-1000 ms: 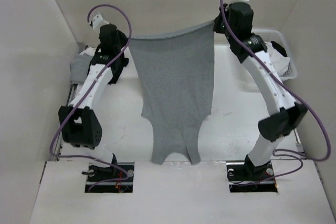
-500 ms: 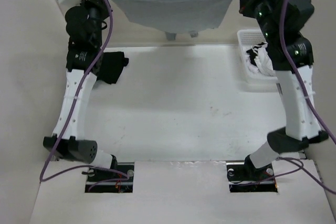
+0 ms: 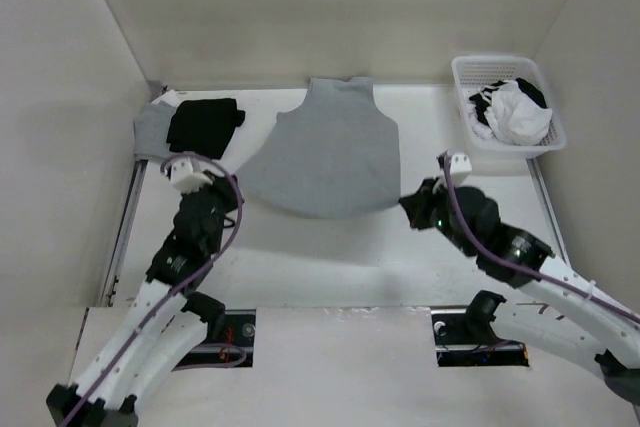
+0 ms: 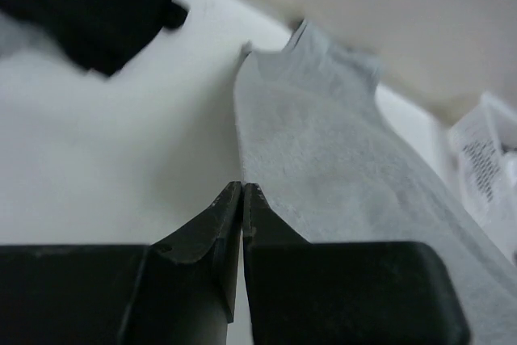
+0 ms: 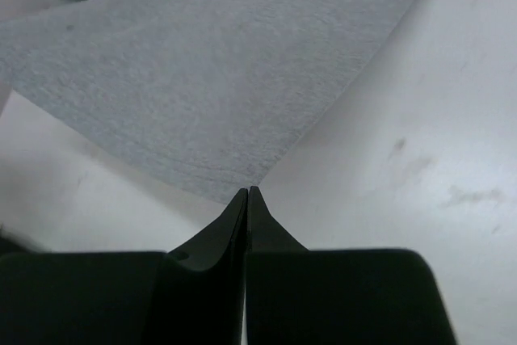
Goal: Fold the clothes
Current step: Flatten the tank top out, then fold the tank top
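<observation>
Where the left pincer (image 3: 238, 195) is held high over the counter (image 3: 440, 152), its jaws are pressed together on the near left corner of the grey tank top (image 3: 325, 157). The left wrist view shows the closed tips of this pincer (image 4: 242, 187) right at the fabric's side edge, with the tank top (image 4: 339, 159) running away from them to the right. The right pincer (image 3: 405, 205) is likewise closed tight, on the near right corner of the hem. From its own camera the corner of the tank top (image 5: 218, 62) narrows down to meet the tips of this pincer (image 5: 248, 191). The garment is spread out between the two pincers and beyond them, with its hem on the near side, its neck and straps toward the far wall, and a band of shadow on the counter under the hem. To the right of the right pincer's tips, the bare counter (image 5: 404, 159) carries a few faint scuffs. Farther out from the left pincer, beyond it and to its left, a black garment (image 3: 203, 125) lies on a light-grey garment (image 3: 148, 129). Well beyond the right pincer and to its right, a white laundry basket (image 3: 505, 60) holds white and black clothes (image 3: 515, 112).
</observation>
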